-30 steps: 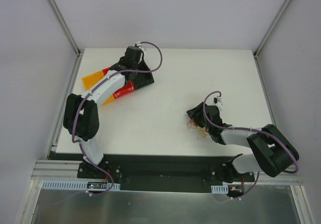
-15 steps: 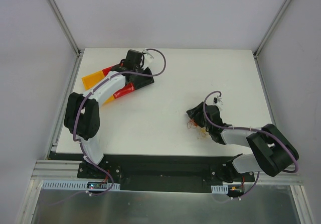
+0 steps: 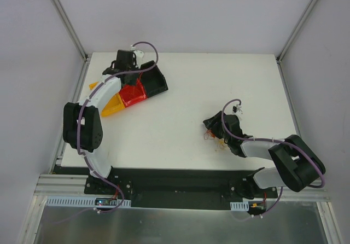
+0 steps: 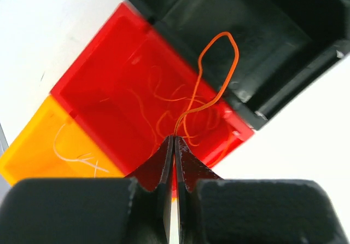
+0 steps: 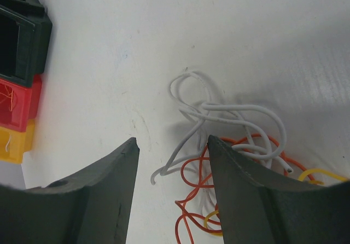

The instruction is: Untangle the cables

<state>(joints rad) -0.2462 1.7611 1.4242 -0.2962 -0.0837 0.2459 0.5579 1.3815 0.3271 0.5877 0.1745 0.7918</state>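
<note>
At the lower right of the top view, the right gripper hangs low over the table with its jaws spread wide and nothing between them. The cables lie just beyond its fingertips: a loose knot of white, orange and yellow strands, with one white strand trailing out into the gap.

Farther off, at the upper left of the top view, the left gripper is pinched tight on a single orange strand. The strand stands up in a loop over the red compartment, and its top leans towards the black compartment. Thin orange wires already lie in the red compartment and pale ones in the yellow compartment.

The step in hand looks like dropping off a freed strand by colour. The next move calls for the left jaws to part while they are over the red compartment, far enough in that the loop does not catch on the black rim. After that, the right gripper needs to close on one strand only, probably the stray white end.
</note>
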